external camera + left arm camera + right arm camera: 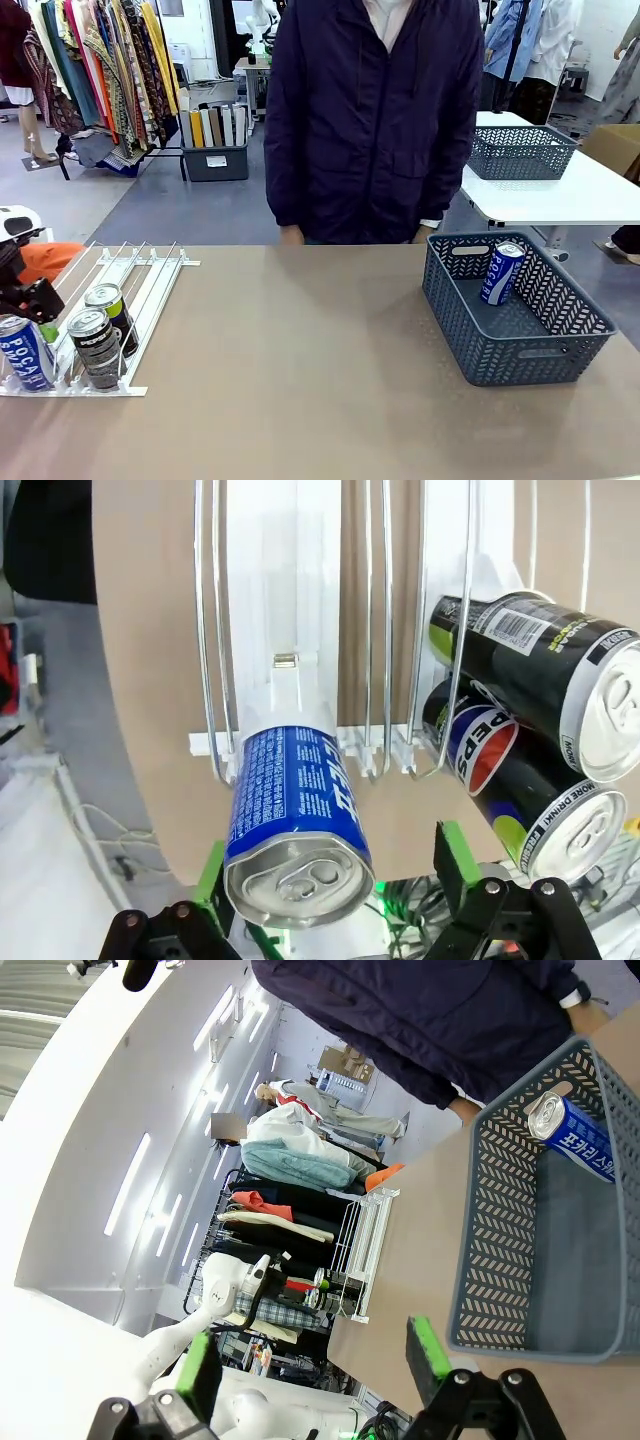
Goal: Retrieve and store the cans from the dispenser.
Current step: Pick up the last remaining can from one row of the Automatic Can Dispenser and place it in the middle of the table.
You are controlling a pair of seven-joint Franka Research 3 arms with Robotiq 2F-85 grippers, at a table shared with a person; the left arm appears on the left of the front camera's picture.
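Note:
The dispenser (150, 275) is a flat white rack of thin rails at the table's left. At its near end stand a blue-and-white can (25, 352), a black can (95, 348) and a black can with yellow-green markings (110, 308). My left gripper (30, 298) hovers just behind the blue one. In the left wrist view my left gripper (330, 865) is open. Its green pads (450, 852) straddle the blue can (290, 815), with a gap on one side. Two black cans (545, 670) lie beside it. My right gripper (315, 1360) is open and empty, short of the basket.
A dark grey mesh basket (540, 350) at the table's right holds one blue-and-white can (502, 272), which leans on its far wall. A person in a dark jacket (370, 110) stands at the far edge, hands by the table. The tabletop lies bare between rack and basket.

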